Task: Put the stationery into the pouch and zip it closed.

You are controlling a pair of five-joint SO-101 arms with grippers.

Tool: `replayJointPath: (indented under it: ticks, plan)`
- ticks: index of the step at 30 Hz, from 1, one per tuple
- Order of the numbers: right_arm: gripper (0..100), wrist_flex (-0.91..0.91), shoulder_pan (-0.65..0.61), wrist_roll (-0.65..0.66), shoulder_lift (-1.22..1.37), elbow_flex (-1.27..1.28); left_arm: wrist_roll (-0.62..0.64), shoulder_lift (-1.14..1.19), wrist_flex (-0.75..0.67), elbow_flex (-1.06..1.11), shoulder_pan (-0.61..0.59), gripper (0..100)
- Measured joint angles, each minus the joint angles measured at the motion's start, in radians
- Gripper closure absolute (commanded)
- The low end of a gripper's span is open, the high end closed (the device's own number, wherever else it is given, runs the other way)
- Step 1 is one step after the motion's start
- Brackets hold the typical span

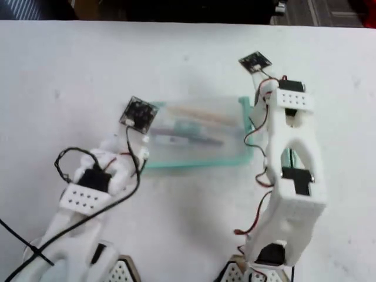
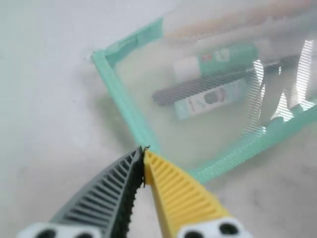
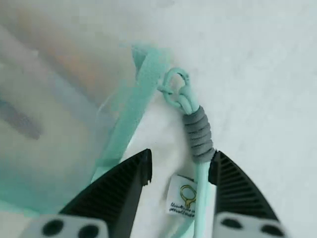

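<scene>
The left gripper [image 2: 143,151] sits at the pouch's [image 1: 200,163] left end, at the near corner as the high view has it. Its grey and yellow fingers are pressed together with no gap to speak of, and the tips meet on the teal edging just beside that corner, so it appears to pinch the trim. The pouch lies flat on the white table [image 1: 88,70], lengthwise between the two arms, with clear mesh sides bordered in teal. The stationery [image 2: 218,59] is inside it. Through the mesh the left wrist view shows a teal and white tube, a dark pen [image 2: 198,89] just beside it, another teal piece touching the pen, and a pale wooden stick [image 2: 223,27] toward the pouch's far long edge. At the pouch's right end the right gripper [image 3: 181,163] is low over the table with its black fingers moderately spread. The teal pull cord [image 3: 198,136] with its grey wrap runs out from the pouch's end and lies between them, close against one finger and unclamped. A small white tag [image 3: 182,194] lies by the cord
</scene>
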Motion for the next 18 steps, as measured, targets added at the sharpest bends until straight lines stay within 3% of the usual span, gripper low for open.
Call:
replayJointPath:
  ticks: [7,18]
  plan:
    - [81.4,0.0,0.017,0.0,0.218,-0.183,0.0,-0.083,0.0,0.029,0.035,98]
    - [83.0,0.0,0.003,0.0,0.276,-0.256,0.0,-0.091,0.0,0.029,0.04,98]
